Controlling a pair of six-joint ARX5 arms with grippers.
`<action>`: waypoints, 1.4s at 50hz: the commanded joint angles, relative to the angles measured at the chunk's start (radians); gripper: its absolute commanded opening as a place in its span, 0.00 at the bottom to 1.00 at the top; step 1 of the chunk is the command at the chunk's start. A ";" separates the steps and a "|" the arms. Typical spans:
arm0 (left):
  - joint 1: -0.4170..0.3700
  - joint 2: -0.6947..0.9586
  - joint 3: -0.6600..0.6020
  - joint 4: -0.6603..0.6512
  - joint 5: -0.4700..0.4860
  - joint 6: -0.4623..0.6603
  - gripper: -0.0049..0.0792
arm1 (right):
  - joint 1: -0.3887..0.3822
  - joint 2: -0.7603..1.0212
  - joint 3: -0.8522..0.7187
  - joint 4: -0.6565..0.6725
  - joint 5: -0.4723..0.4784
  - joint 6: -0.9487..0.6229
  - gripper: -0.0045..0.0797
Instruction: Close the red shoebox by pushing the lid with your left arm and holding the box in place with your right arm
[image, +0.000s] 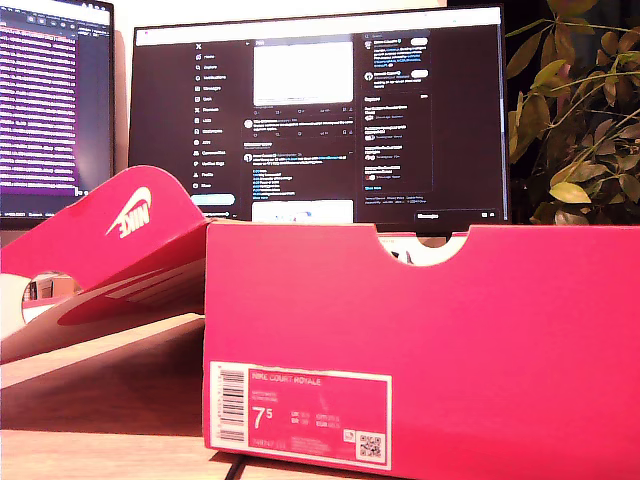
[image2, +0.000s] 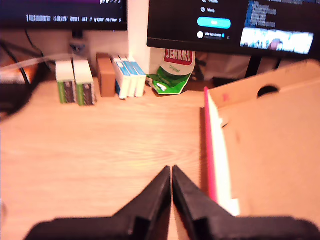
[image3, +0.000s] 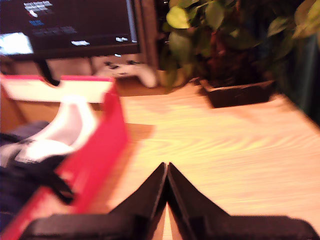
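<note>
The red shoebox (image: 450, 330) stands close to the exterior camera, its white size label (image: 300, 415) facing it. Its red lid (image: 110, 250) with a white swoosh is open and tilts away at the exterior view's left. Neither gripper shows in the exterior view. In the first wrist view my first gripper (image2: 171, 169) is shut and empty over bare desk, just beside the lid's brown inner side (image2: 270, 150). In the second wrist view my second gripper (image3: 166, 165) is shut and empty beside the box's red wall (image3: 102, 150). A white and black shoe (image3: 65, 125) lies inside.
Two lit monitors (image: 320, 110) stand behind the box. A leafy plant (image: 580, 110) in a dark pot (image3: 240, 92) and a white game controller (image3: 130, 70) sit beyond the second gripper. Small cartons (image2: 75, 82) and a green bag (image2: 172, 70) line the desk's back.
</note>
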 joint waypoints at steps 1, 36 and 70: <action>0.000 -0.008 -0.030 0.033 0.023 -0.110 0.04 | 0.000 -0.006 -0.001 0.038 -0.030 0.058 0.04; 0.001 0.340 0.263 0.066 0.271 -0.317 0.04 | 0.000 0.226 0.280 -0.227 -0.217 0.176 0.04; 0.067 1.190 0.600 -0.008 0.344 -0.053 0.04 | 0.045 0.791 0.304 -0.074 -0.464 0.172 0.04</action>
